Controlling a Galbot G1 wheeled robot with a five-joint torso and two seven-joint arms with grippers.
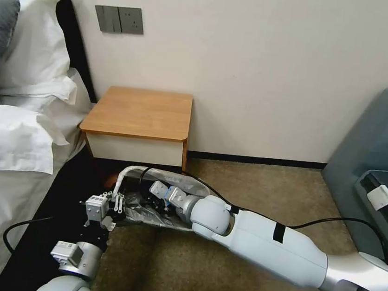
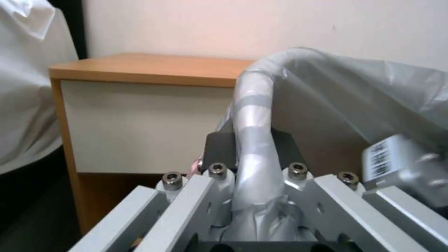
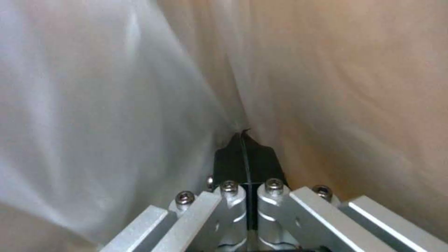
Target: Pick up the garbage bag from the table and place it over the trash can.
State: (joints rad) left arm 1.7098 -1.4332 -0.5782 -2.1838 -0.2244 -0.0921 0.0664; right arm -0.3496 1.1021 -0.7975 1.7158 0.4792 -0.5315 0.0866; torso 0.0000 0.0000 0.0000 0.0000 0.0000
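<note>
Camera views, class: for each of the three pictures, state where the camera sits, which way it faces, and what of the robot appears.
Head view: high, looking down at table; both arms reach to the garbage bag.
Left wrist view: behind left gripper, nearly shut on the garbage bag's edge, facing the table.
Right wrist view: behind right gripper, shut, facing bag plastic.
Shared: the bag.
</note>
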